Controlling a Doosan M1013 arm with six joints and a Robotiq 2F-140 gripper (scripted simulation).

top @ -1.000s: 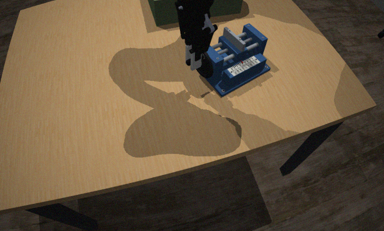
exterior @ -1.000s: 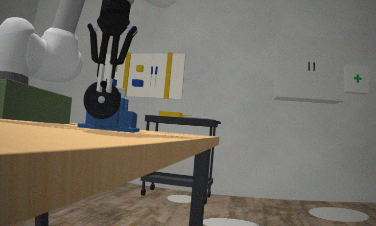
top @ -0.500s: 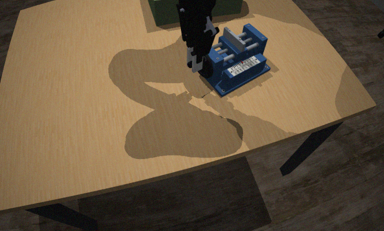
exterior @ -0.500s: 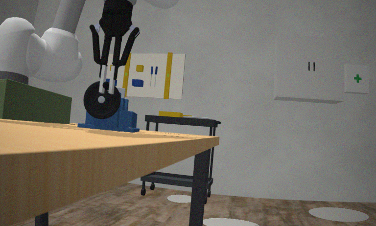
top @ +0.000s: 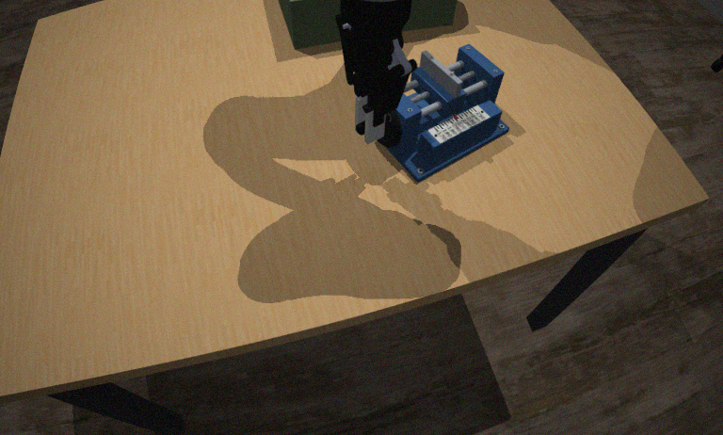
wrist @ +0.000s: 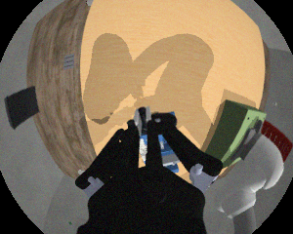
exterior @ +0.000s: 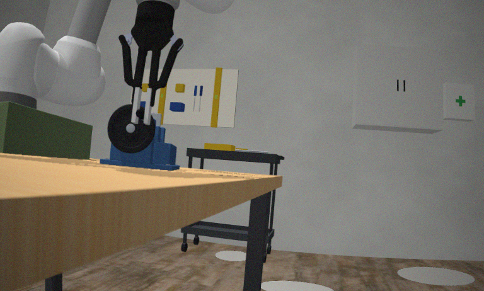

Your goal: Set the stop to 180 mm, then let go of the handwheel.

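The blue stop device [top: 460, 148] [exterior: 166, 154] stands on the table. Its grey stop plate [top: 441, 74] sits on the rods between the two blue end blocks. A red pointer [top: 456, 117] is near the middle of the white scale [top: 459, 126]; the numbers are too small to read. The black handwheel [top: 393, 136] [exterior: 123, 140] is upright at the device's near end. My gripper [top: 367, 134] [exterior: 141, 121] [wrist: 144, 112] points down, shut on the handwheel's small dark knob [exterior: 140, 113], which is at the upper right of the wheel in the exterior view. The knob is hidden in the wrist view.
A green block [top: 319, 23] [exterior: 42, 133] [wrist: 227, 129] lies behind the device, under the white arm's base. A dark cart [exterior: 235, 154] with a yellow item [exterior: 219, 147] stands beyond the table. The table's edge [top: 298, 335] is at the front.
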